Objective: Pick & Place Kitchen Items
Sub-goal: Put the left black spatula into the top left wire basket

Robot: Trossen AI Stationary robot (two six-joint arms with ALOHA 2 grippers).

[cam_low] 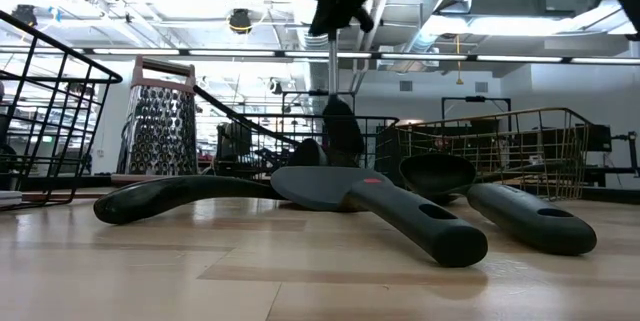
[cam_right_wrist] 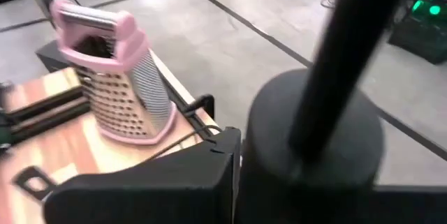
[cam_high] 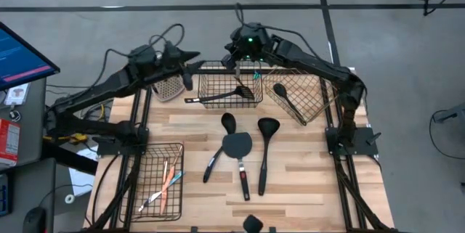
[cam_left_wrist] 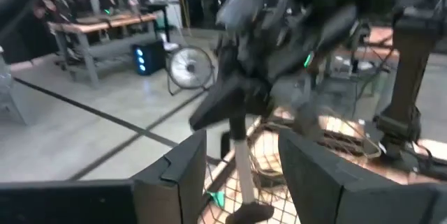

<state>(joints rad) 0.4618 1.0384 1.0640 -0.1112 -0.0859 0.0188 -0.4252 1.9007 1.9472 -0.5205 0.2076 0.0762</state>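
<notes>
Wooden slat tabletop [cam_high: 305, 182]: right gripper [cam_high: 242, 64] pinches a silver-shafted black utensil [cam_low: 333, 111] hanging stiff and light below it; beside it, left gripper [cam_high: 187, 60] stands spread, empty

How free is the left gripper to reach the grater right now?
Probably free: the left gripper hangs open just above the pink-handled grater at the table's back-left edge, with nothing between them. The right gripper is over the middle basket.
</notes>
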